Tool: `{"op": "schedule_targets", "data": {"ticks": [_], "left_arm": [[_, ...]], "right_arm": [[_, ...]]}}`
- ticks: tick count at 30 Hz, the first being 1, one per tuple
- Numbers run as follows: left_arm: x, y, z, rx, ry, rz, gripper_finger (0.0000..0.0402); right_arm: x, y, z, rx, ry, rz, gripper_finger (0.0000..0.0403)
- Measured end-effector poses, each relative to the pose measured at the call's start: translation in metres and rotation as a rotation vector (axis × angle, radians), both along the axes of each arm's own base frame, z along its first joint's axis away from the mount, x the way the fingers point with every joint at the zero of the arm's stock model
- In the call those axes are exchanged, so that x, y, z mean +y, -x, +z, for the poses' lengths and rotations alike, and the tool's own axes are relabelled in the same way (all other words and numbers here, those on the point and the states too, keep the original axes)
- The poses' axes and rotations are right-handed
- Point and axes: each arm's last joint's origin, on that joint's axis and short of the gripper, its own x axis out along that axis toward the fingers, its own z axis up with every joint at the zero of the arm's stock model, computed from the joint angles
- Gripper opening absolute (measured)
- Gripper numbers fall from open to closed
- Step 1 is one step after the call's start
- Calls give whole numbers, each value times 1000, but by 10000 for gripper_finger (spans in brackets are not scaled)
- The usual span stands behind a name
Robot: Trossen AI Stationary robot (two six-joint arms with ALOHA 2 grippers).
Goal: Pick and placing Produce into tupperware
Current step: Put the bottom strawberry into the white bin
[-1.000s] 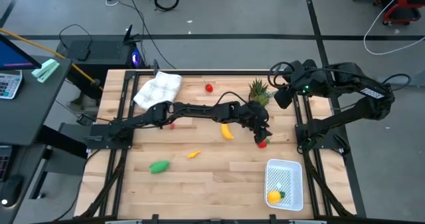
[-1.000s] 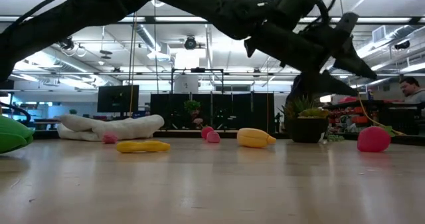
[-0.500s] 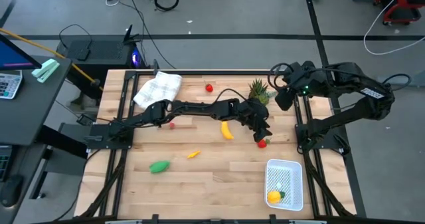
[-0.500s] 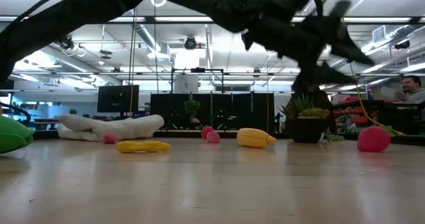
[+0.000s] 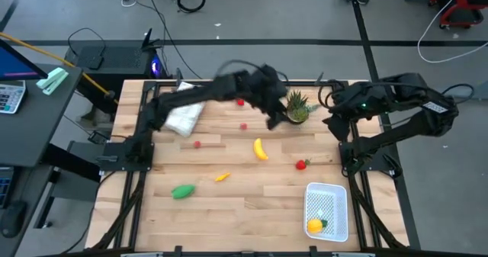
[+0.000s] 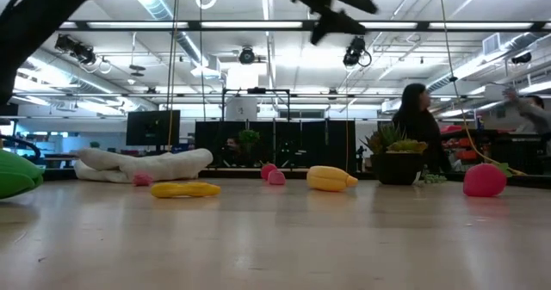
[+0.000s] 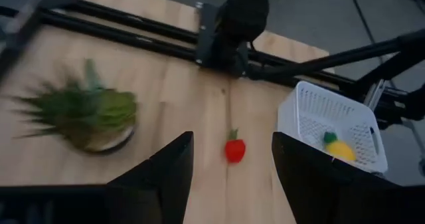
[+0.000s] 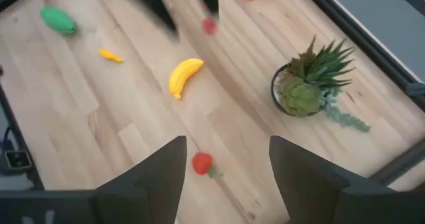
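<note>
My left gripper [image 5: 273, 123] is open and empty, raised high over the table's far middle beside the potted plant [image 5: 296, 108]. In its wrist view [image 7: 232, 177] a red strawberry-like piece [image 7: 234, 149] lies on the table far below, between the fingers. That piece [image 5: 303, 164], a yellow banana [image 5: 261, 149], a small orange piece [image 5: 222, 177], a green oblong piece [image 5: 183, 191] and small red pieces [image 5: 244, 125] lie on the wood. The white tupperware [image 5: 326, 210] stands at the near right and holds a yellow piece [image 5: 314, 226]. My right gripper [image 8: 226, 177] is open and empty, high at the far right [image 5: 335, 118].
A white checked cloth [image 5: 185, 112] lies at the far left. The potted plant stands at the far middle, right beside my left gripper. Dark rails [image 5: 349, 154] run along both sides of the table. People show in the room beyond [image 6: 419, 126].
My left gripper has risen from just over the red strawberry-like piece and swung back toward the table's far edge and a little left, ending beside the plant. The piece stays on the table. My right arm has shifted a little toward the table's near edge.
</note>
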Motion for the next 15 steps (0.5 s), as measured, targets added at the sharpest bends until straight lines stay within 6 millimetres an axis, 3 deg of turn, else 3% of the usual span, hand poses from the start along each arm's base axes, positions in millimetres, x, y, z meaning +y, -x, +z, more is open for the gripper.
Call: {"op": "schedule_targets", "data": {"ticks": [3,6,11,15], "left_arm": [[7,37,36,4,-25,19,201],[9,72,67,-14,-50,34,194],[4,127,113,-86,-78,71,191],[-3,166,144,-173,-110,92,195]], "right_arm": [[8,-5,-10,61,22,129,224],[17,-13,-34,173,50,289,224],[31,-22,-96,397,44,406,224],[43,-33,-150,421,15,468,223]]}}
